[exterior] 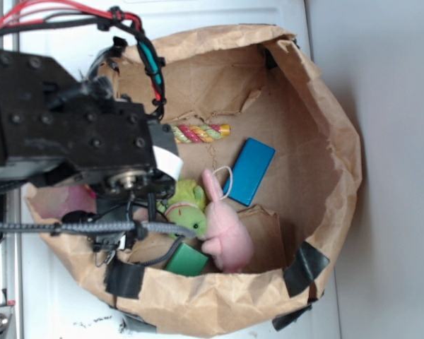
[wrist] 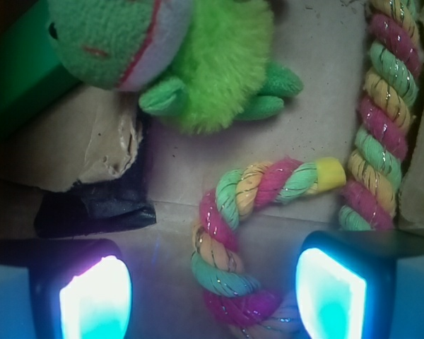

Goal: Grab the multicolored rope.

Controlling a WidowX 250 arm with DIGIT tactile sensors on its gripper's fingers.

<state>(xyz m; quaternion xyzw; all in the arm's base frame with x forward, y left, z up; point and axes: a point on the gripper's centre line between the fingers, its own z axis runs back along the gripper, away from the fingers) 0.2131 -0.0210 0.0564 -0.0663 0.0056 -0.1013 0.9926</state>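
Exterior view: a wide brown paper bag (exterior: 325,141) with its rim rolled down lies on a white table (exterior: 381,70). The black robot arm (exterior: 63,120) reaches into the bag from the left and covers much of the bag's left half; the pincer itself is hidden beneath the arm here, so its state cannot be told from this view. Just right of the arm, a straight stretch of the multicolored rope (exterior: 201,133) shows on the bag's floor, ending in a yellow tip. To the right of that tip lies a blue rectangular block (exterior: 249,171). Below the rope sit the green plush toy (exterior: 187,205) and the pink plush bunny (exterior: 225,229), touching each other, with a green block (exterior: 186,260) just below them. Black tape patches (exterior: 305,268) sit on the bag's lower rim.

Wrist view: the pincer (wrist: 212,293) stands wide open, its two glowing pads low in the picture at left and right. The hooked end of the multicolored rope (wrist: 233,240) lies between the pads, nearer the right one, curling up to a yellow tip; the rope's long straight part runs up the right edge. The green plush toy (wrist: 191,63) lies above, apart from the rope. A black tape piece (wrist: 99,205) lies at the left.
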